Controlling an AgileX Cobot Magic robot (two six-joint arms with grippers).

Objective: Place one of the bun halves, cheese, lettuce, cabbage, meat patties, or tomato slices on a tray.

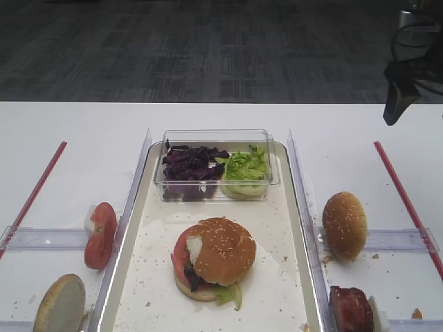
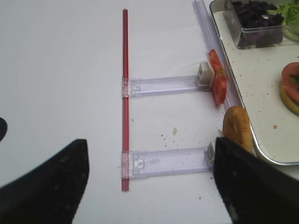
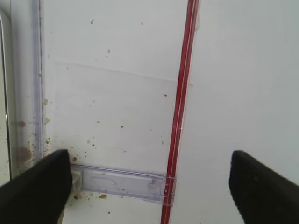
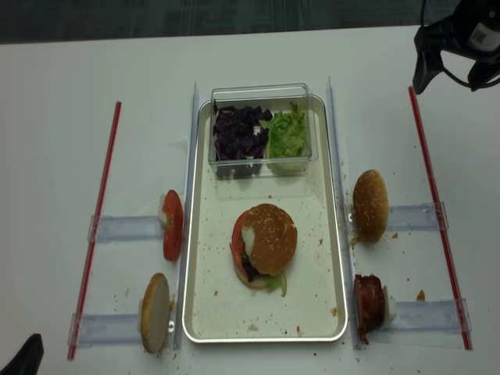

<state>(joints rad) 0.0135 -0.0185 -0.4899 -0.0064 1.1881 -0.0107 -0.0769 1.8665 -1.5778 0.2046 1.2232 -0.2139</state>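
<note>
Stacked burger topped by the bun (image 1: 223,250) sits mid-tray (image 1: 291,228); both claws, right (image 3: 149,186) and left (image 2: 149,186), gape empty; task looks finished.

White tabletop (image 1: 83,124), dark grey patterned carpet floor (image 1: 194,48) beyond, even indoor light

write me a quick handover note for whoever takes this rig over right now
Right gripper: open, empty, raised over the table's right edge.
Left gripper: open, empty, over the left side of the table.
Tray: holds a stacked burger capped by the patched bun top, with a tomato slice showing under it, plus the clear box of cabbage and lettuce.
Off the tray: a tomato slice and flat bun disc left, a sesame bun and meat right.
Left: nothing obvious; the stack looks finished.
</note>
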